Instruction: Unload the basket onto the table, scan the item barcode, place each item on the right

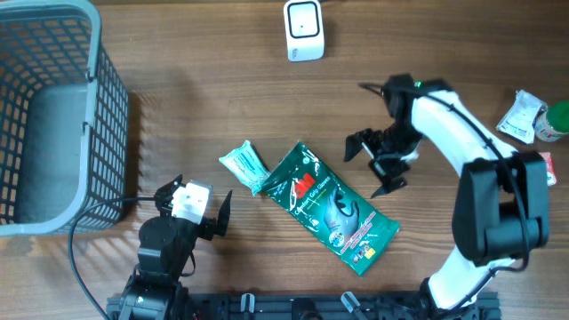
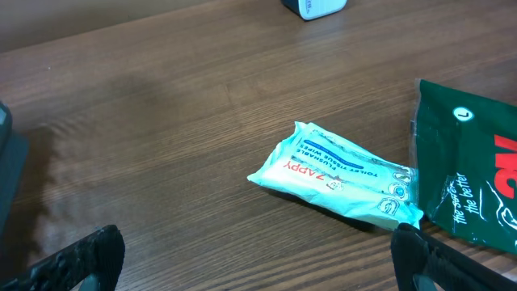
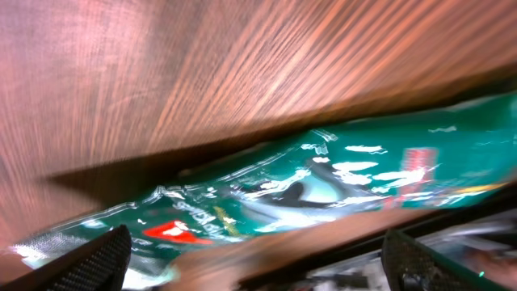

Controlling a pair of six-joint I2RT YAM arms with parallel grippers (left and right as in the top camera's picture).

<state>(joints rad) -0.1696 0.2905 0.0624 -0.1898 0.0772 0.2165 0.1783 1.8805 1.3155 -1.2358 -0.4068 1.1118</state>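
Observation:
A green 3M packet (image 1: 331, 209) lies flat and slanted mid-table, seen blurred in the right wrist view (image 3: 323, 182). Its top end rests against a small teal wipes packet (image 1: 244, 166) (image 2: 335, 174). The white barcode scanner (image 1: 304, 29) stands at the far edge, with its base showing in the left wrist view (image 2: 315, 6). My right gripper (image 1: 369, 167) (image 3: 258, 271) hovers open just right of the green packet's upper part, holding nothing. My left gripper (image 1: 197, 200) (image 2: 250, 267) is open near the front edge, left of both packets, with bare wood between its fingers.
A grey wire basket (image 1: 98, 116) fills the left side, the left arm's cable looping past its near corner. A white packet (image 1: 520, 116) and a green item (image 1: 558, 120) lie at the right edge. The green packet's corner (image 2: 472, 170) reaches the left wrist view's right side.

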